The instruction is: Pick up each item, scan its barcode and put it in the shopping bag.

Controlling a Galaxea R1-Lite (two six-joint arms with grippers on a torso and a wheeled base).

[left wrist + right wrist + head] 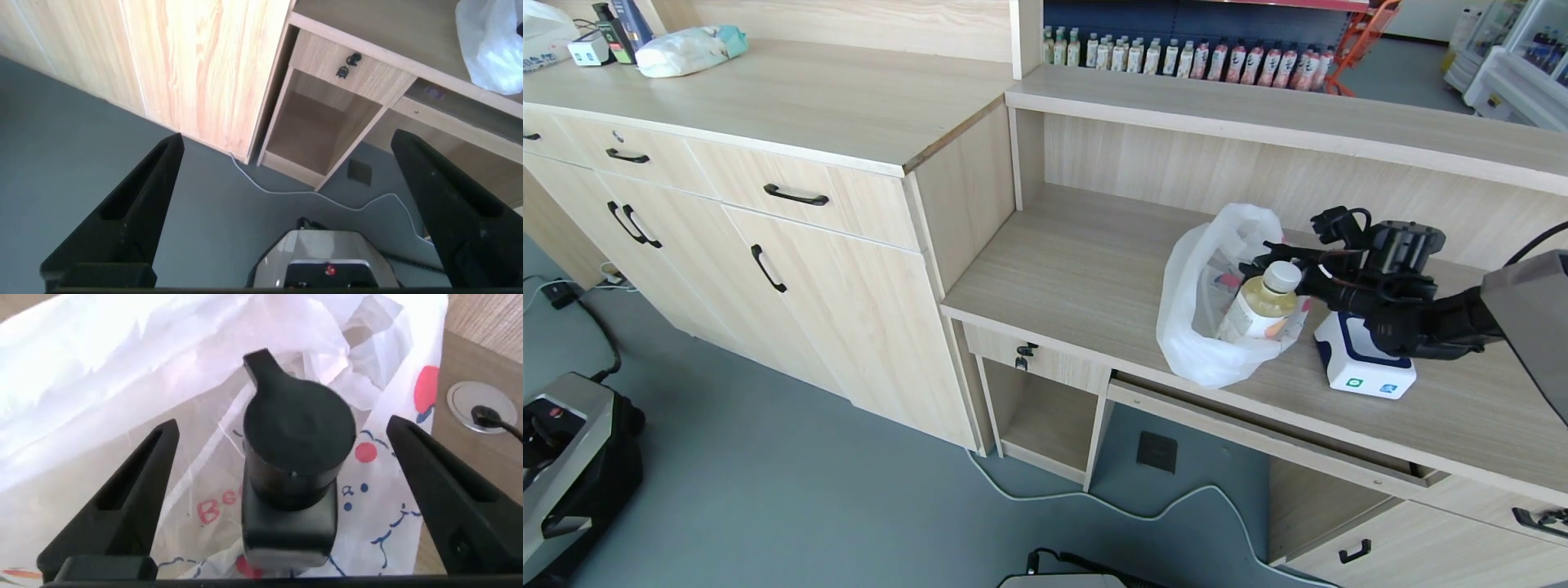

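Hovering over crinkly plastic bag (1188,343): right tool (282,425) spread wide | rounded white-capped bottle (1262,310) inside | left tool (288,137) wide

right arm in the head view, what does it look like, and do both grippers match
The right arm has a grey casing near the body, then a black wrist section with thin black cables looping over it. The right gripper's fingers are plain matte black wedges tapering to narrow tips; the left gripper's fingers look the same.
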